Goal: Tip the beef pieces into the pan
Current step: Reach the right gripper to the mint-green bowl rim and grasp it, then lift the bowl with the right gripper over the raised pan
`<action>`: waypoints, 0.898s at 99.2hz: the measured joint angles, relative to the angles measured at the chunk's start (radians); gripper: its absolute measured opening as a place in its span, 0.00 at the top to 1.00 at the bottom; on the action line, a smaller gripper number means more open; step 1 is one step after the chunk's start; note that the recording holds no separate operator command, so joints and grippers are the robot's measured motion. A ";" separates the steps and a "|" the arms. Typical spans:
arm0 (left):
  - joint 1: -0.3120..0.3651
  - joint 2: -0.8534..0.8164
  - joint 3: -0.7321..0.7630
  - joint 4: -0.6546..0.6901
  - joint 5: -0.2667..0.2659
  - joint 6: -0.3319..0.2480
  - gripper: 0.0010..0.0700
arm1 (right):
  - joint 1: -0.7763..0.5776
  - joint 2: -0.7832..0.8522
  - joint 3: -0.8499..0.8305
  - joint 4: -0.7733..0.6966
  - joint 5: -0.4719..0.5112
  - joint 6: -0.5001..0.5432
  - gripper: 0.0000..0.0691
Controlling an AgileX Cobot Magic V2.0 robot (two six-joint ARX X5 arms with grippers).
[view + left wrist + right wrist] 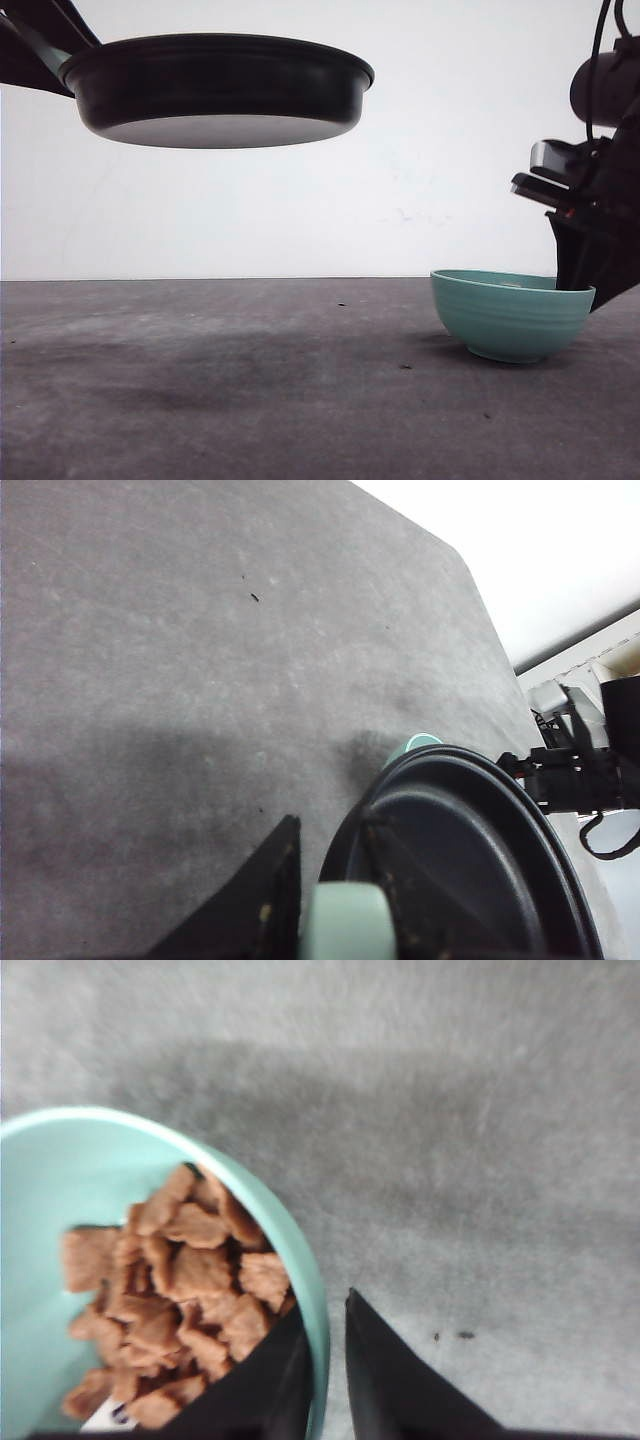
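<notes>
The black pan (215,90) hangs high over the left of the table, level and with its underside showing. My left gripper (329,813) is shut on its mint-green handle (347,925), and the pan's inside (470,860) looks bare. The beef pieces (180,1290) are heaped in a teal bowl (505,315) that rests on the table at the right. My right gripper (325,1305) is shut on the bowl's rim (318,1320), one finger inside against the meat and one outside. In the front view that gripper (575,285) meets the bowl's right edge.
The grey table (250,400) carries a few dark crumbs (405,366) and the pan's shadow. A white wall stands behind it. A small white scrap (105,1418) lies among the meat. The table's far edge and my right arm (580,775) show past the pan.
</notes>
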 joint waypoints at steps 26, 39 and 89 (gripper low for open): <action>-0.018 0.000 0.000 -0.029 -0.003 0.005 0.94 | 0.000 0.012 0.000 0.006 -0.019 0.006 0.98; -0.031 0.006 0.000 -0.057 -0.021 0.022 0.94 | 0.004 -0.021 0.000 -0.002 -0.046 0.006 0.98; -0.148 0.148 0.084 -0.060 -0.019 0.013 0.94 | 0.359 -0.472 0.135 0.050 0.089 0.050 0.98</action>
